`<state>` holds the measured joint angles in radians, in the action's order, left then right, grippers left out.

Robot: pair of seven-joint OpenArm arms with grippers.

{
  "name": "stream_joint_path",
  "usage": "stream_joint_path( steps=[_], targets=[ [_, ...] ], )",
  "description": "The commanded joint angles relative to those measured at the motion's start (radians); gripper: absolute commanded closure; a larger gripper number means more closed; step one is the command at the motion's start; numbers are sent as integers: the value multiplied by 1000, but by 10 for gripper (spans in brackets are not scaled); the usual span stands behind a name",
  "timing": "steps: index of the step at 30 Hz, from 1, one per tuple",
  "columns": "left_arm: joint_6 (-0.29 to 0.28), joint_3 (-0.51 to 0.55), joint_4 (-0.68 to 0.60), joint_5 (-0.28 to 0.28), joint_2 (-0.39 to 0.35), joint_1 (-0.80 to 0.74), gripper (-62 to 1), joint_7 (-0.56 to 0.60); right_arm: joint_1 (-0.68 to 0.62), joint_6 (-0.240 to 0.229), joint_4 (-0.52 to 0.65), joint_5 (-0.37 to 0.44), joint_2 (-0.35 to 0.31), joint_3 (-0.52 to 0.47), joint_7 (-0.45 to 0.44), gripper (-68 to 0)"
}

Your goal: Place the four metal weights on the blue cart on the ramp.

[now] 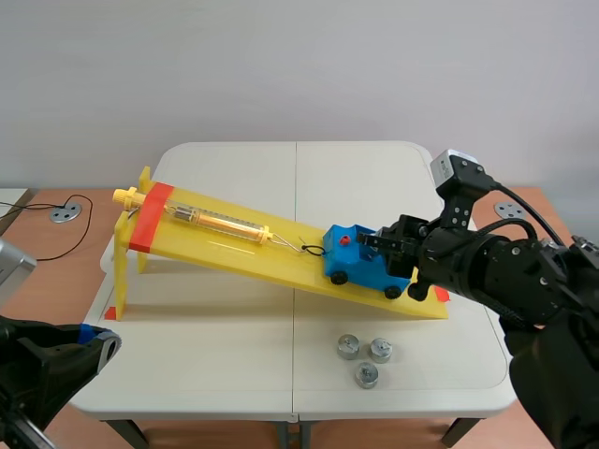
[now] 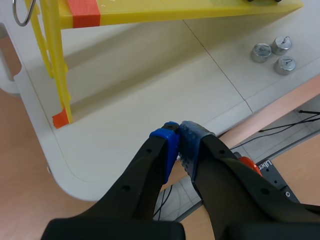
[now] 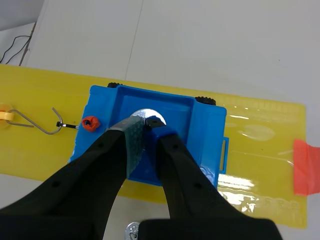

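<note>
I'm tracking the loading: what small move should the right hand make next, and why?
Probably open the right hand to release the metal weight: it appears to sit inside the blue cart, while three weights wait on the table.

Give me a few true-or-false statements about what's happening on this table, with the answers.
1. Three metal weights lie on the table beside the ramp. True.
2. The blue cart stands on the table, off the ramp. False: it sits on the ramp's lower part.
3. The right gripper holds a fourth weight over the cart's tray. True.
4. The left gripper is wide open. False: its fingers are shut on nothing, near the table's edge.
</note>
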<state>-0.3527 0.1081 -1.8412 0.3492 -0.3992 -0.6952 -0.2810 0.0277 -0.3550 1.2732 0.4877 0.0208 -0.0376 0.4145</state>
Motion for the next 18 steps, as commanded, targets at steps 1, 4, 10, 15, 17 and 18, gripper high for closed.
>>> stream_joint_path(
  steps=[1, 4, 10, 15, 17, 18],
  targets=[
    [-18, 16, -72, 74, 5, 0, -40, 96, 109, -31, 90, 50, 17, 11, -167, -7],
    [-18, 16, -72, 74, 5, 0, -40, 96, 110, -26, 80, 48, 23, 14, -167, -7],
    [-18, 16, -72, 74, 5, 0, -40, 96, 120, 5, 59, 32, 24, 19, -193, -7],
    [-18, 16, -72, 74, 5, 0, -40, 96, 122, 46, 58, 27, 24, 19, -203, -7],
    [-18, 16, -72, 74, 5, 0, -40, 96, 122, 46, 54, 27, 24, 19, -202, -7],
    [-18, 16, -72, 74, 5, 0, -40, 96, 122, 51, 51, 27, 24, 19, -203, -7]
  ],
)
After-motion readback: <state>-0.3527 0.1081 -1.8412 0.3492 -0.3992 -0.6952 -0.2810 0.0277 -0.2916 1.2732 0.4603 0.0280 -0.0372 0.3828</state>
